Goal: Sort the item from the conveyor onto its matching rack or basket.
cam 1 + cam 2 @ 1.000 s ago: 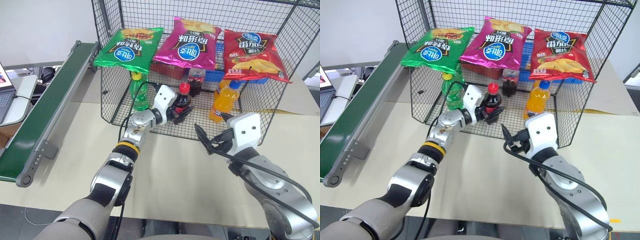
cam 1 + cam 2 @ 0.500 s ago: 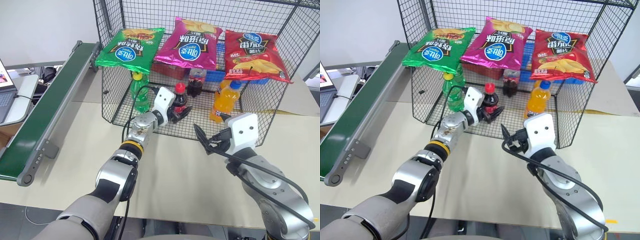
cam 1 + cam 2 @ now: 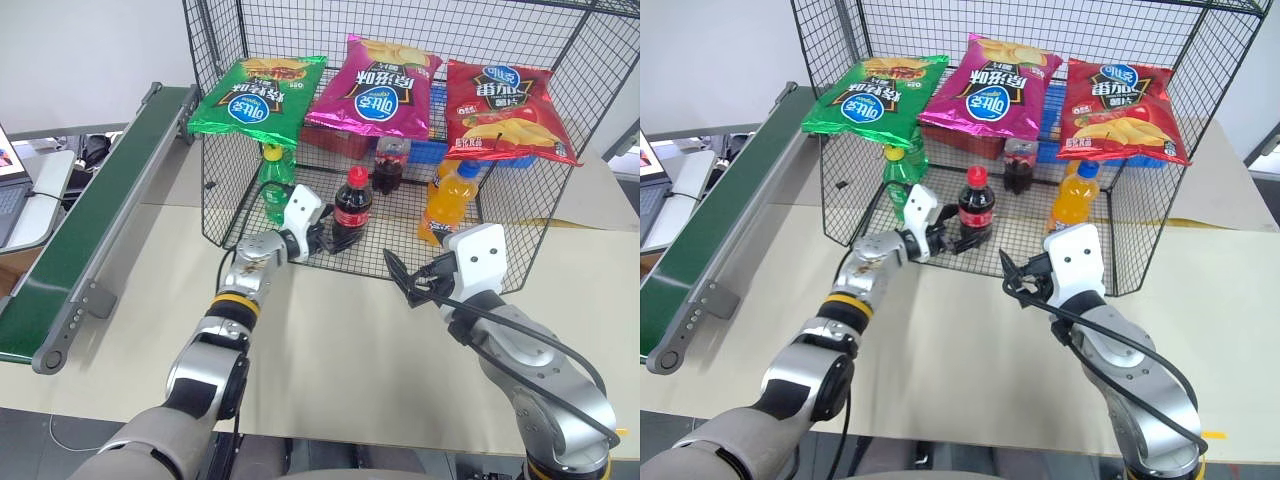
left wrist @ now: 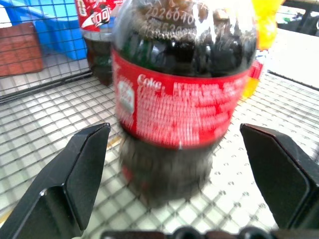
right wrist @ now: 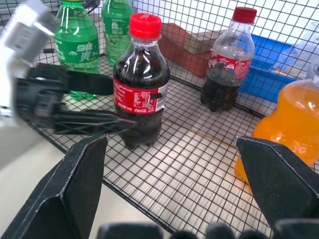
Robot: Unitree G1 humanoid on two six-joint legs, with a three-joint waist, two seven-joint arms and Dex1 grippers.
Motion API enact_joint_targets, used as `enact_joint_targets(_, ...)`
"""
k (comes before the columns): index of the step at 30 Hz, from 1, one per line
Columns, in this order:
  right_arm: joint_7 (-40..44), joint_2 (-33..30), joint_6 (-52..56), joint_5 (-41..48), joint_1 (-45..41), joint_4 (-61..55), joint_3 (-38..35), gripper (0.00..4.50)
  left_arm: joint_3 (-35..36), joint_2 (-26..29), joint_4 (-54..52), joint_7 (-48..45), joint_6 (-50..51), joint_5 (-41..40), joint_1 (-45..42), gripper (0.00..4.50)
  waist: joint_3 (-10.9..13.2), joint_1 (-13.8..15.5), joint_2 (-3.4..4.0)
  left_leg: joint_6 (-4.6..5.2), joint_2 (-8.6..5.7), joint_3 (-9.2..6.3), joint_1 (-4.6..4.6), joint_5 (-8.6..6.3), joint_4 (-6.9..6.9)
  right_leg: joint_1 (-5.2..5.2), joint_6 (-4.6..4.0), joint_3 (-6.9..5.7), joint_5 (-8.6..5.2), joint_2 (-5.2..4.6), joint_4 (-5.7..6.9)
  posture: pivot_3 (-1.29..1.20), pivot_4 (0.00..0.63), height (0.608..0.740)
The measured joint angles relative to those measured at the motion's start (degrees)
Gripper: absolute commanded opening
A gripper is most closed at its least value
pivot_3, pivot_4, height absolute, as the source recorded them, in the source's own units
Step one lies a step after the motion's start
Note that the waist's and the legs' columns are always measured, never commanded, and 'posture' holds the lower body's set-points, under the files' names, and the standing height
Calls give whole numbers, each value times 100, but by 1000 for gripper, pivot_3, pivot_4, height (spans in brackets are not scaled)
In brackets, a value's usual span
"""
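Note:
The item, a small cola bottle [image 3: 351, 205] with a red cap and red label, stands upright on the mesh floor near the front of the black wire cage [image 3: 560, 215]. My left gripper [image 3: 330, 242] is open just inside the cage's front. Its black fingers [image 4: 75, 174] are spread wide on either side of the bottle's base [image 4: 169, 164] and do not grip it. My right gripper [image 3: 402, 278] hovers open over the table in front of the cage, pointing at the bottles. The dark green conveyor [image 3: 100, 210] runs along the left; its visible stretch carries nothing.
In the cage stand a green soda bottle [image 3: 276, 185], a second cola bottle [image 3: 390, 165] further back and an orange soda bottle [image 3: 448, 203]. Three chip bags [image 3: 378, 85] lie on the upper shelf. Blue and red bins [image 5: 271, 67] sit at the back. A beige table [image 3: 340, 340] fronts the cage.
My left gripper has opened and let go of the cola bottle, then drawn back toward the left. The bottle now stands free on the cage floor. The right arm has kept still.

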Motion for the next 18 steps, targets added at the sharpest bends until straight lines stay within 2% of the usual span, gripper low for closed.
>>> enact_joint_targets(4,149,-21,-63,-5,21,22,-21,4500,-13,486,-975,-222,510,-105,308,4452,-1,-12,2,0,3,-1,1,0,1,0,0,1,0,0,1,0,150,740)
enact_joint_targets(7,425,-271,-167,18,149,27,-285,4500,74,1182,-2096,-574,1221,-389,723,4452,-1,-45,2,0,10,-3,2,0,0,0,-1,1,0,1,2,0,150,740)
enact_joint_targets(11,769,-505,-297,88,192,70,-695,4500,577,2013,-3759,-568,2400,-961,1280,4452,-1,-87,3,0,18,-9,12,0,0,9,0,0,0,-4,6,0,150,740)
enact_joint_targets(15,1014,-536,-327,247,33,115,-853,4500,799,2254,-4807,-305,3079,-1293,1521,4452,-1,-88,3,0,14,-11,25,0,1,34,1,1,-1,-8,-7,0,150,740)
enact_joint_targets(18,1108,-536,-340,318,-48,228,-876,4500,852,2285,-4992,-95,3226,-1379,1611,4452,-1,-88,3,0,13,-11,26,0,1,37,1,1,-1,-8,-10,0,150,740)
